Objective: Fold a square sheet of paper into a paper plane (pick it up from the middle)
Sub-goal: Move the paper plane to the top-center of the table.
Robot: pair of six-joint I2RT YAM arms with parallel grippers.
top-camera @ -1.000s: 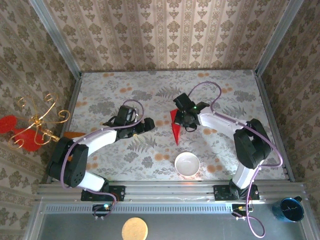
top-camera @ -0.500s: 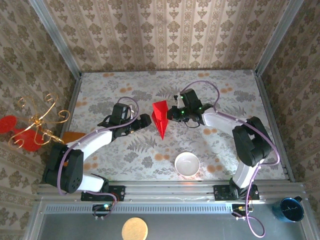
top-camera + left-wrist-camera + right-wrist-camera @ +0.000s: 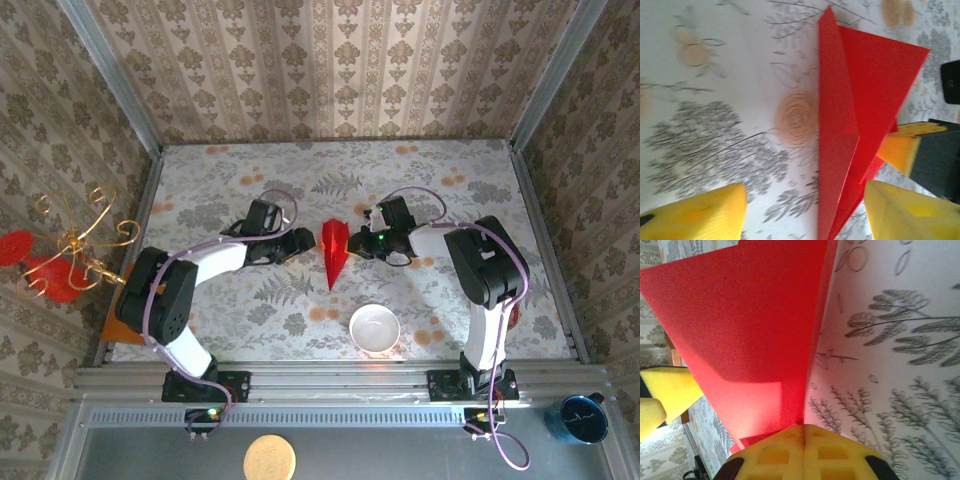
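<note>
The square sheet of paper is folded into a bright red paper plane, a narrow dart with its tip pointing toward the near edge, held upright above mid-table. My right gripper is shut on its folded keel, with the pads pressed together on the paper's edge. My left gripper faces it from the left. Its jaws stand apart just left of the plane, and the paper lies closer to the right-hand finger than to the other finger.
A white bowl sits near the front edge, just below the plane's tip. An orange-brown board lies at the table's left edge, and a red ornament with gold wire hangs outside the left wall.
The right gripper swung the plane left and then settled it at mid-table, tip toward the front. The left gripper moved right up to the plane and its jaws narrowed beside it.
</note>
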